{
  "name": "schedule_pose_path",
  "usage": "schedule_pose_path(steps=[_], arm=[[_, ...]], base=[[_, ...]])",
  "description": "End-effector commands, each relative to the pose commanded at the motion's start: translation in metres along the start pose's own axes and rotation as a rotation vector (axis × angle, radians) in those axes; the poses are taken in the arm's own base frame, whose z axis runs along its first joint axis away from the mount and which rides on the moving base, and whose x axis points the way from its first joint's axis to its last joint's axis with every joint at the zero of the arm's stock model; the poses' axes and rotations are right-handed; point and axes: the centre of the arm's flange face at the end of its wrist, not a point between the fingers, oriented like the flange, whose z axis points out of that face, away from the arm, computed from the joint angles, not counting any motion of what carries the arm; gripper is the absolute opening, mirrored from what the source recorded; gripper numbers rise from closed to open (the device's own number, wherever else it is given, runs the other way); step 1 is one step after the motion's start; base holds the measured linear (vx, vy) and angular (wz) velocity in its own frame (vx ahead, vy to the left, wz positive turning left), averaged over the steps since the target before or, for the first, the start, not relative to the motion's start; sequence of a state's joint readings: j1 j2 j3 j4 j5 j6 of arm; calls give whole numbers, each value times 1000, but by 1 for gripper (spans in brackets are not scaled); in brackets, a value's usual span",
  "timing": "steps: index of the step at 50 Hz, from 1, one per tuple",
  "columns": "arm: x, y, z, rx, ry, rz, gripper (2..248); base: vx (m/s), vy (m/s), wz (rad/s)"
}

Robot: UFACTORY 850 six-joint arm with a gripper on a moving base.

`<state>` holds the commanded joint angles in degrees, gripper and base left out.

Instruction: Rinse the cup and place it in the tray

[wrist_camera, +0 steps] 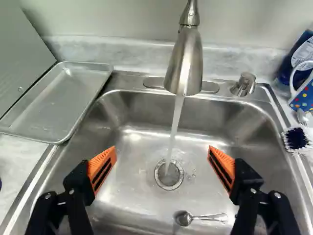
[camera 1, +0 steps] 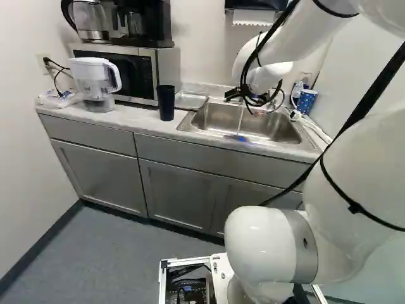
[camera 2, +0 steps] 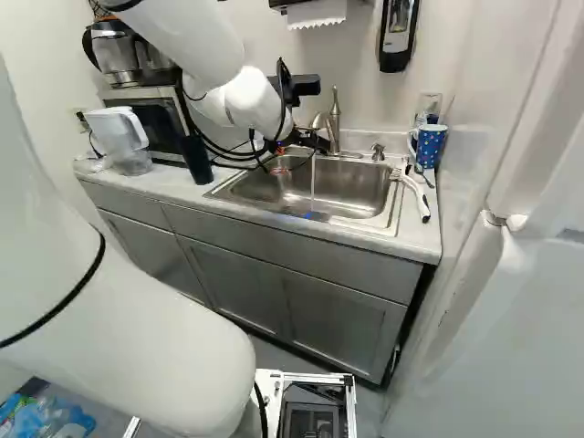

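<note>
Two orange pads [wrist_camera: 106, 160] stand wide apart on the end effector [wrist_camera: 163, 149], gripping nothing, over the sink [wrist_camera: 146, 110] as water [wrist_camera: 175, 122] pours from the faucet [wrist_camera: 188, 61]! The dark cup [camera 1: 166, 103], probably the one wanted, is upright off to the robot's left, near the tray [wrist_camera: 61, 100], so the next reach should go sideways. It's on the table [camera 1: 140, 119], with a microwave [camera 1: 138, 71] behind and a spotted mug [camera 2: 430, 146] across the sink.
</note>
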<state>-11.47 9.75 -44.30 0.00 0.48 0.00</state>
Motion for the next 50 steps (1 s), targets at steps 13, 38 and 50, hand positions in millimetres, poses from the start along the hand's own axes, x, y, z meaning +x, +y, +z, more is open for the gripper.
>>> schedule_pose_path(steps=[13, 38, 50], arm=[[-2, -10, -3, 19, 1, -13, 247], [-10, -41, -12, 78, 4, -55, 247], [-17, -57, -21, 111, 7, -79, 247]], base=[[0, 0, 0], [0, 0, 0], [0, 0, 0]])
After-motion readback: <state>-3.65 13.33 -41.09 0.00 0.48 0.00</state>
